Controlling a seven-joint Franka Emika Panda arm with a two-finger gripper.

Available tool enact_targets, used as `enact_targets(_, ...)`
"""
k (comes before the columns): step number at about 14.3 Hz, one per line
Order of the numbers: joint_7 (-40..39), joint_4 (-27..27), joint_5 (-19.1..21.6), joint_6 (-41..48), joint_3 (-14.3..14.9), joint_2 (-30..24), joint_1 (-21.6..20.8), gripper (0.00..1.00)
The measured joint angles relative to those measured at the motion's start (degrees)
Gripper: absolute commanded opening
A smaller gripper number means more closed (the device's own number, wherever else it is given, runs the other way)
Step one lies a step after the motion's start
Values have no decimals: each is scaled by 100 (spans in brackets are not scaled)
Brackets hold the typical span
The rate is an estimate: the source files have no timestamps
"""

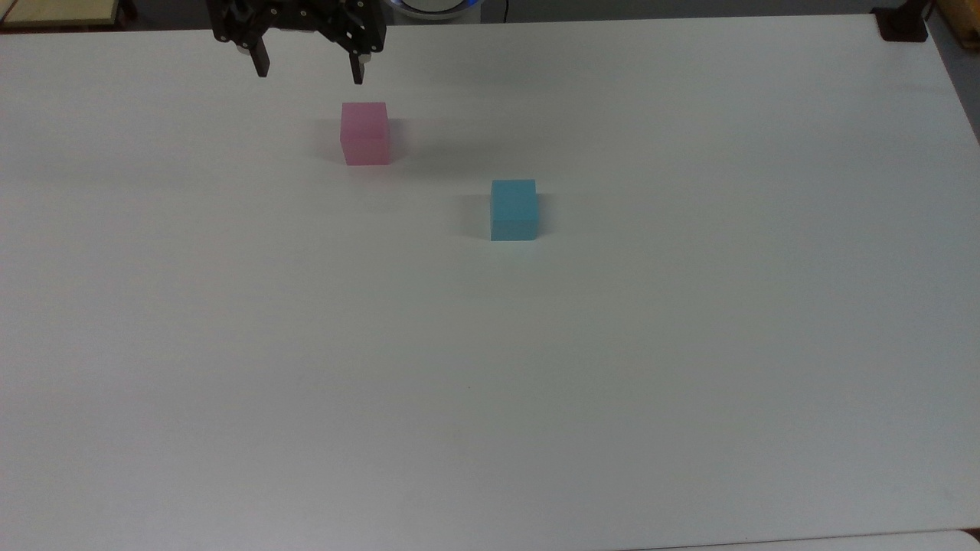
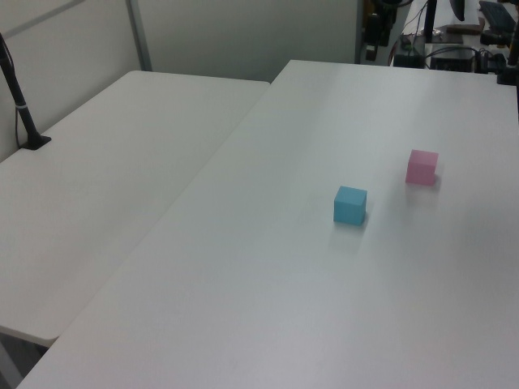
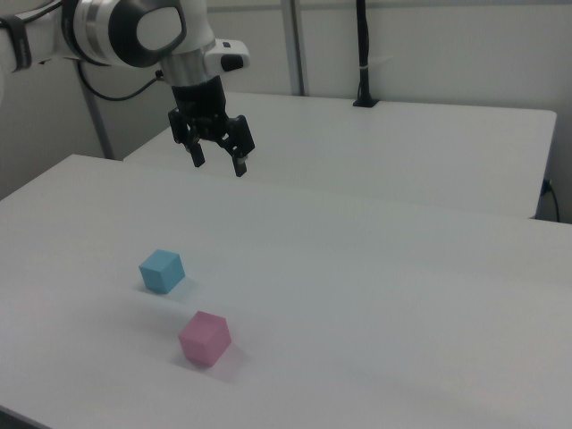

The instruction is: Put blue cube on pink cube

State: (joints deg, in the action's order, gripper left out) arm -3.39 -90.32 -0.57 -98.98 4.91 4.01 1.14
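The blue cube (image 1: 514, 210) rests on the white table, near the middle of the top view. The pink cube (image 1: 365, 133) stands apart from it, up and to the top view's left. In the left view the blue cube (image 2: 349, 204) lies left of the pink cube (image 2: 422, 167). In the right view the blue cube (image 3: 162, 271) sits above and left of the pink cube (image 3: 205, 338). My gripper (image 1: 310, 74) hangs open and empty at the top view's upper edge, just beyond the pink cube. In the right view the gripper (image 3: 218, 164) hovers high above the table.
The white table (image 1: 490, 367) stretches wide around both cubes. A second white table (image 2: 97, 186) adjoins it on the left view's left, with a black pole (image 2: 20, 105) clamped to it. A dark mount (image 1: 902, 23) sits at the top view's upper right corner.
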Motion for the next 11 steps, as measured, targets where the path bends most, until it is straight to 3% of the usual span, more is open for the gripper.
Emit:
enact_targets(4,579,17,-16,0,-4,48,-1,100)
enact_targets(11,636,135,-30,0,-7,48,-1,100)
